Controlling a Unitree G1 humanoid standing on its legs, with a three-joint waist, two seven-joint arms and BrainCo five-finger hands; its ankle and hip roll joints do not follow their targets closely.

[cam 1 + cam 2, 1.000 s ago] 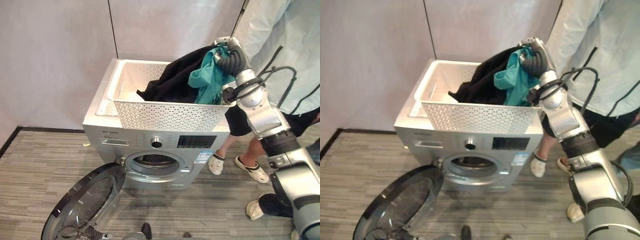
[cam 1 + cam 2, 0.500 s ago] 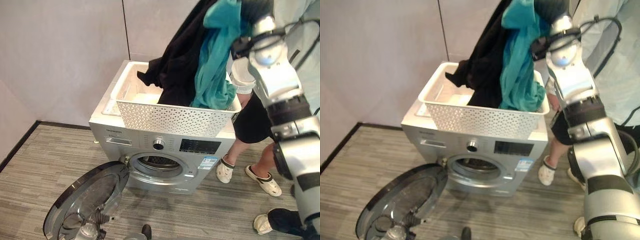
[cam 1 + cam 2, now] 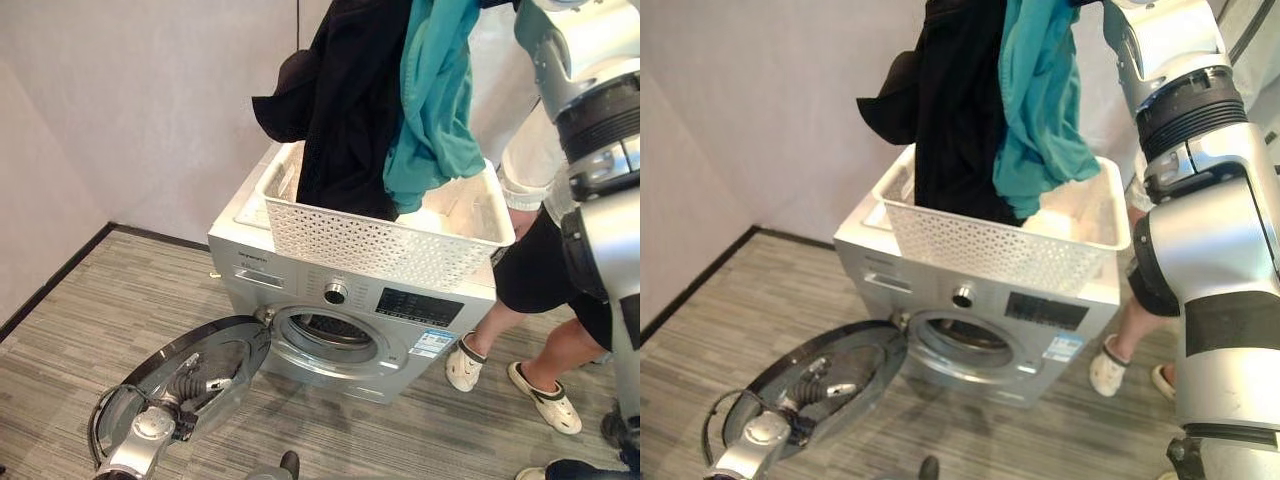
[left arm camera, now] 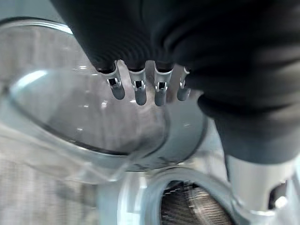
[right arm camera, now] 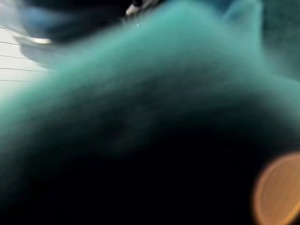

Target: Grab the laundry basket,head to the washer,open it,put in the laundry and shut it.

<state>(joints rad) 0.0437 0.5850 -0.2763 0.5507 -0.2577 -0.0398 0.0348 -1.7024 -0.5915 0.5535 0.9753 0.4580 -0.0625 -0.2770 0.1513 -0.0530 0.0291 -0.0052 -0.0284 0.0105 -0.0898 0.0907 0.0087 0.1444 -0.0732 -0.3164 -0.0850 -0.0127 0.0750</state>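
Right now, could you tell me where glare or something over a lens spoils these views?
Right wrist view: the teal garment covers the lens, with an orange flare spot in one corner. Left wrist view: bright reflections streak the washer door glass past the left hand. Eye views: even light, mild sheen on that door.

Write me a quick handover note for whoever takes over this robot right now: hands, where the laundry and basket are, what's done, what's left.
Left hand: fingers straight, over the open washer door, holding nothing.
Right hand: above the head views; its wrist view shows teal cloth pressed close, grip not visible.
Black garment and teal garment hang from the right arm, lower ends dangling into the white laundry basket on top of the washer.
Done: basket at the washer, door open, clothes lifted.
Left: bring the clothes down into the drum, then shut the door.
A person stands beside the washer.
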